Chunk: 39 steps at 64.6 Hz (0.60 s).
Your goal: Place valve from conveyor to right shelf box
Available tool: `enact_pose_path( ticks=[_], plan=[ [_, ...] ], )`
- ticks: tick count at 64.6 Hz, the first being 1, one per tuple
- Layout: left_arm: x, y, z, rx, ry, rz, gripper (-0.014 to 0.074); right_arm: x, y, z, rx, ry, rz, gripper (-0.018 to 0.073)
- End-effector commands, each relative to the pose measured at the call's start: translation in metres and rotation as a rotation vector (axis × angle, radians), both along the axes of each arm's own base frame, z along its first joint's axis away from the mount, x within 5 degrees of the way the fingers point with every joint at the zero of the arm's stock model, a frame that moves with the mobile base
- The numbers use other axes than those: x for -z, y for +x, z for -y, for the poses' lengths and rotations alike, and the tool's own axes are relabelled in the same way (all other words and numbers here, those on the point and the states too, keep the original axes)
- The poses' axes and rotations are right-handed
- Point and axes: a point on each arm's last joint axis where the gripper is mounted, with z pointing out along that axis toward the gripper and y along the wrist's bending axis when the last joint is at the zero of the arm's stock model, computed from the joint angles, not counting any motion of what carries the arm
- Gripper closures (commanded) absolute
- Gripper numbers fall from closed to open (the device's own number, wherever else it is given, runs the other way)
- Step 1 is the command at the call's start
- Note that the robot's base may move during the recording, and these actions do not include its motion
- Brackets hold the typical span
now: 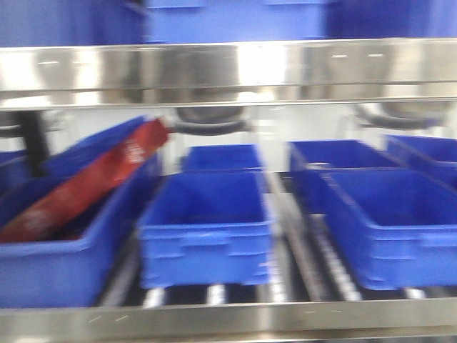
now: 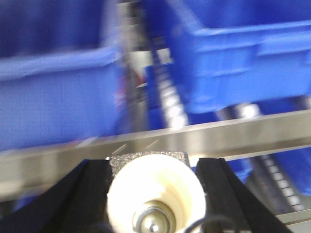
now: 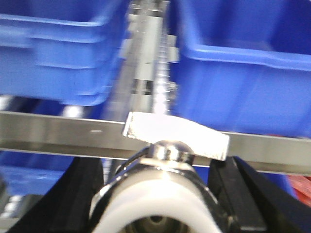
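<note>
Two valves (image 2: 155,194) (image 3: 158,196), wrist views only.

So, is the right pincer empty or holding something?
Holding. The valve sits clamped between the right pincer's black fingers, its metal handle on top.

I can read nothing from here. The long red plastic packet (image 1: 86,187) leaning in the open-topped blue plastic bin (image 1: 64,271) on the left carries a white mark near its upper end, but blur smears it past reading.
</note>
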Motion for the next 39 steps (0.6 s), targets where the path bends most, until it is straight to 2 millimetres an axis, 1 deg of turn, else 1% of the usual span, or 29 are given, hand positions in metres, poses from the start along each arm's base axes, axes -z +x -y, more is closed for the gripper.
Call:
enact_pose_path(
  ticks=[1, 39],
  plan=[
    [-0.0119, -0.0045, 0.0003, 0.0, -0.012, 0.076, 0.0708, -0.0149, -0.0033, 0.0014, 0.005, -0.004, 0.102, 0.0713],
    [-0.0119, -0.0045, 0.0002, -0.001, -0.01, 0.076, 0.0708, -0.0149, -0.0033, 0.0014, 0.005, -0.004, 0.102, 0.0713]
  ],
)
